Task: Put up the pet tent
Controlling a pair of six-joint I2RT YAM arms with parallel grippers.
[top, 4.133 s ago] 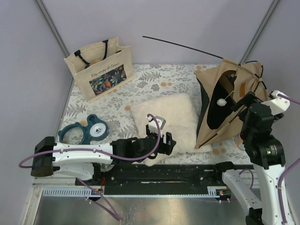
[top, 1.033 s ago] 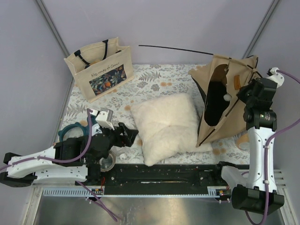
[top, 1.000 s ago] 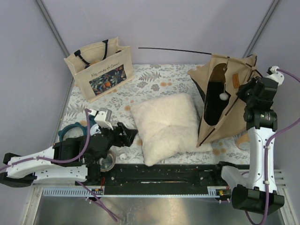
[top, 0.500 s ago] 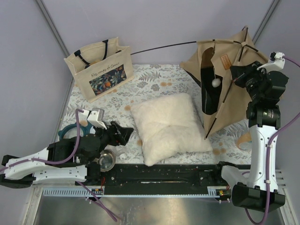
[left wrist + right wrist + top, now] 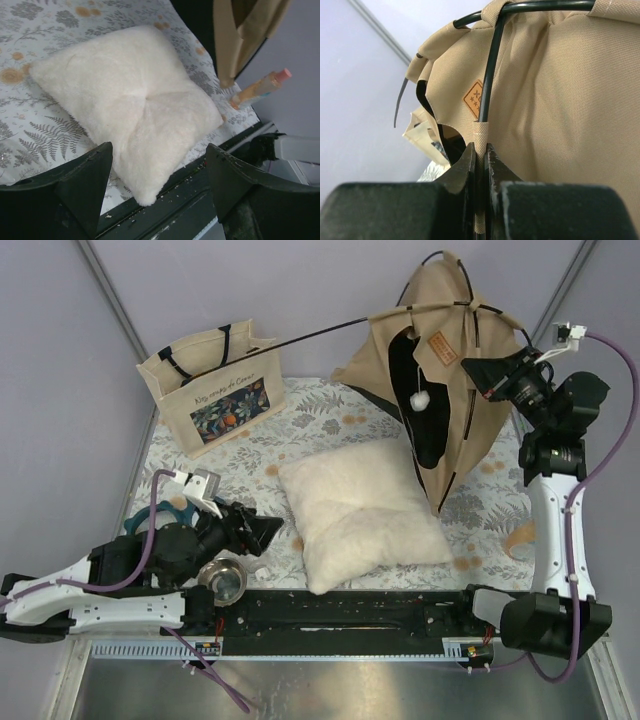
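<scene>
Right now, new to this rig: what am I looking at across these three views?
Two robot arms are bolted at the near edge of a table. The overhead view looks down from behind them; the other two come from a camera on each wrist. The right claw is shut on the tent, pinching its pole sleeve and holding it up at far right. The left claw is open and empty, facing the pillow. A tote stands far left; a metal bowl sits by the left arm.
</scene>
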